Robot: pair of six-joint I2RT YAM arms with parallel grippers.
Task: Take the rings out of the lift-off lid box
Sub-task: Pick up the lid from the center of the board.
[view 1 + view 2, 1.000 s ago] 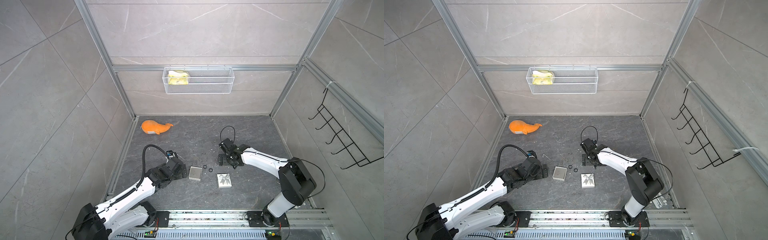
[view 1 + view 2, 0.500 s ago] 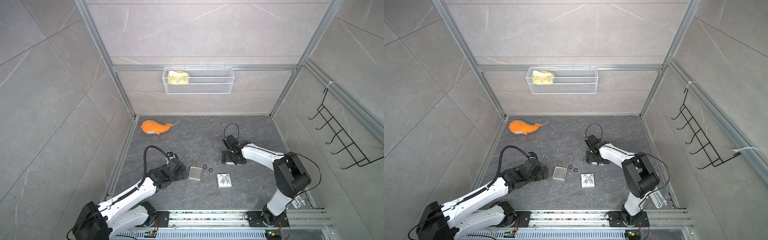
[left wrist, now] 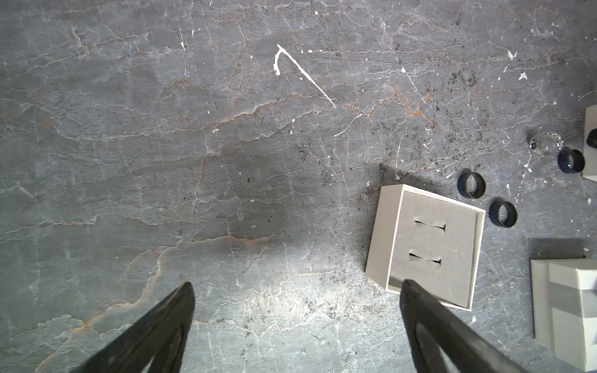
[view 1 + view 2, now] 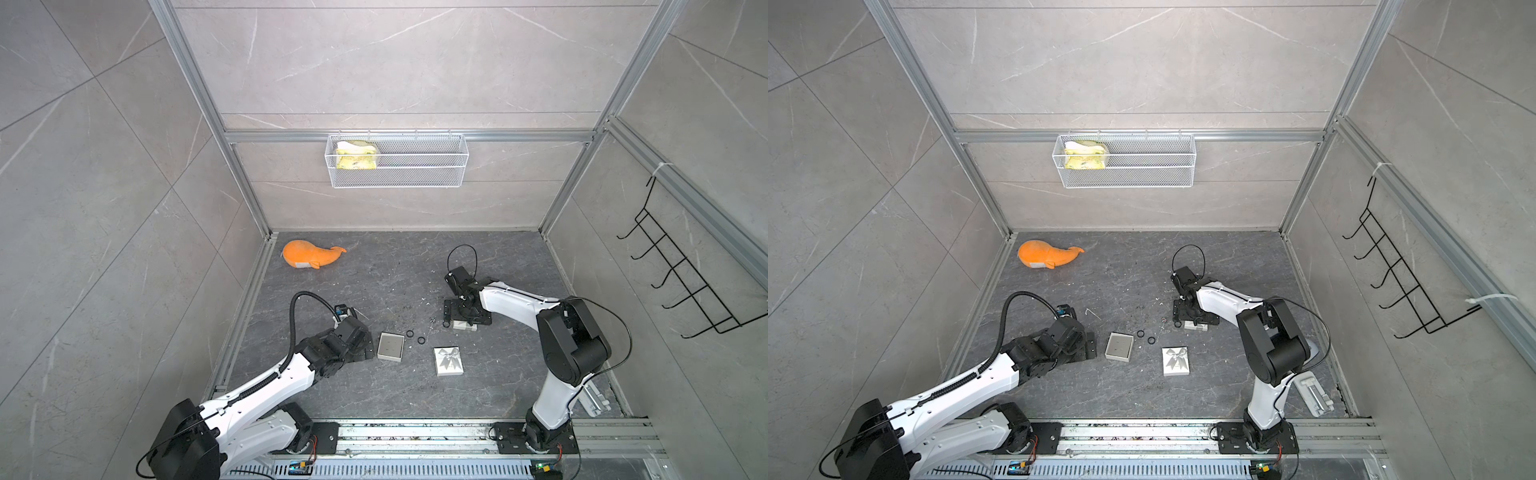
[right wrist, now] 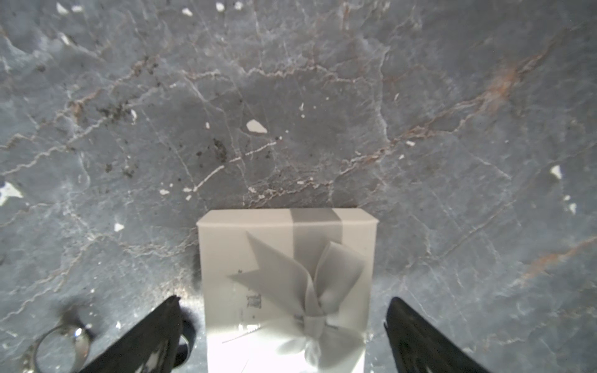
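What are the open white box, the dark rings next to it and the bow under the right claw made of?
Open white box: apparently matte cardboard, with a grey card insert cut by two slits. Rings: smooth dark bands with a dull sheen; metal, plastic or silicone, I cannot tell. Bow: grey fabric ribbon, judging by its soft folds and knot.

The dark stone tabletop (image 4: 374, 282) is carrying an orange plush whale (image 4: 309, 255) far back. An open white box (image 4: 390, 347) is sitting mid-surface, with two black rings (image 4: 410, 333) lying just beside it and a bowed white box (image 4: 448, 360) nearby.
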